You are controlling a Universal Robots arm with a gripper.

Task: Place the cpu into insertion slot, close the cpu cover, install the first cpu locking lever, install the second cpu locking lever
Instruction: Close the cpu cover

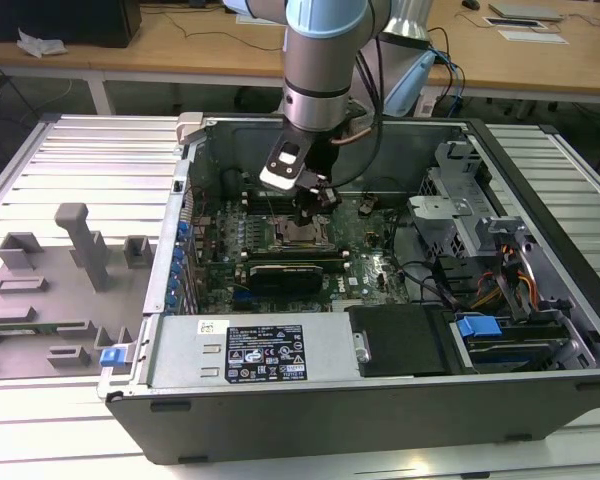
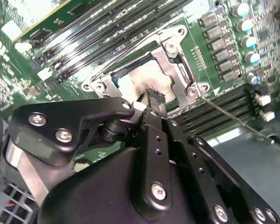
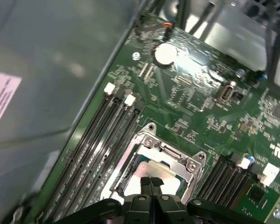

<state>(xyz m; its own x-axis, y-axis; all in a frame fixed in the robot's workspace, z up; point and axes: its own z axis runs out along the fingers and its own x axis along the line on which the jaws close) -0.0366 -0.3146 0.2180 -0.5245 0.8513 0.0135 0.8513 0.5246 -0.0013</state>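
Observation:
My gripper [image 1: 305,213] hangs inside the open computer case, right over the insertion slot [image 1: 298,236] on the green motherboard. In both wrist views its black fingers are pressed together, shut with nothing between them, the tip [image 2: 154,98] at or just above the cpu [image 2: 134,82]. The cpu's pale tan face [image 3: 162,171] lies in the socket. The silver cpu cover [image 2: 171,57] [image 3: 171,152] lies down around it as a frame. A thin wire locking lever [image 2: 229,117] angles out from the socket's corner over the memory slots. Whether the tip touches the chip I cannot tell.
Long black memory slots [image 3: 102,140] flank the socket. The case walls [image 1: 280,400], a labelled power supply [image 1: 265,352], a drive cage [image 1: 460,200] and cables [image 1: 510,280] ring the board. Grey fixtures [image 1: 80,250] stand on the table at the exterior view's left.

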